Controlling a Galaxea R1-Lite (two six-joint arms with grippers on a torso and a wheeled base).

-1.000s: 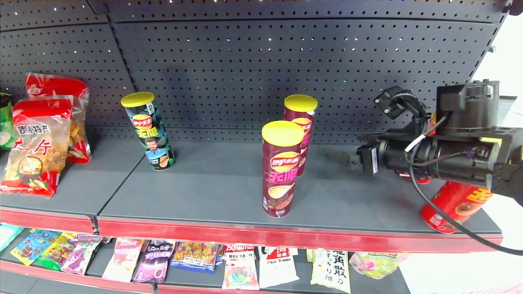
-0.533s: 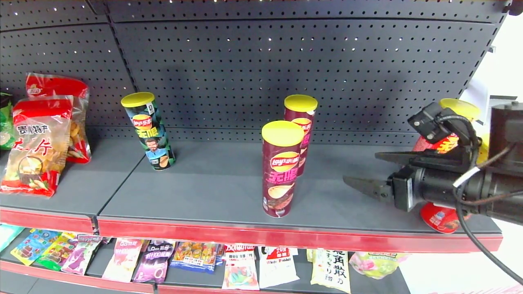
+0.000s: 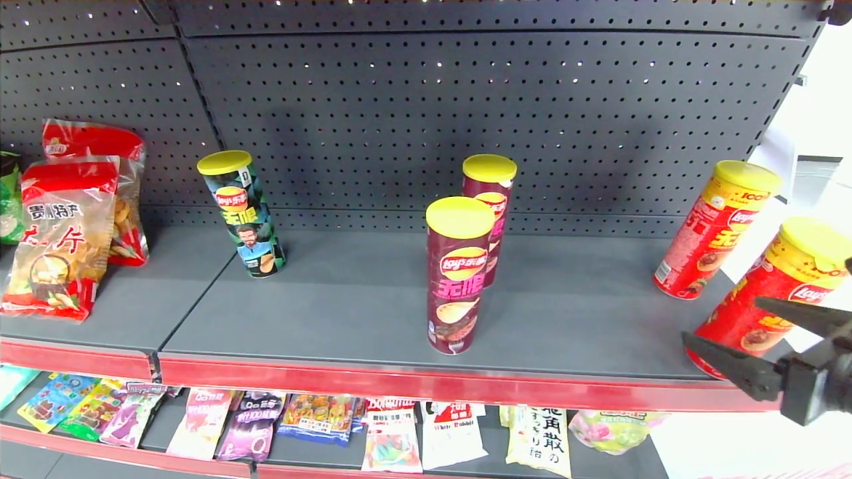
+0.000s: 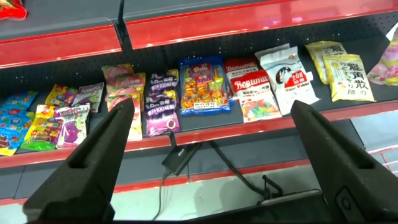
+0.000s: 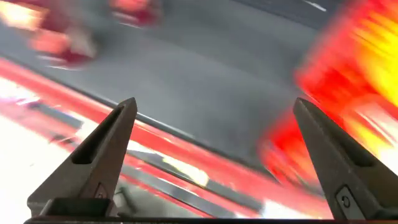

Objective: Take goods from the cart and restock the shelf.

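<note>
Red cans point(image 3: 712, 229), maroon cans point(image 3: 459, 279), all yellow-lidded; grey red-edged shelf point(image 3: 333, 299)

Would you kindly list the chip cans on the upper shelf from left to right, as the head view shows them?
Dark can with a yellow lid → front maroon can → rear maroon can → rear red can → front red can.

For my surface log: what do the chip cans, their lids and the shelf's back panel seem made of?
Cans: probably cardboard tubes with a glossy printed wrap; a faint sheen shows on their sides. Lids: likely plastic, plain yellow, smooth. Back panel: seemingly painted metal, matte dark grey, with regular punched holes.
</note>
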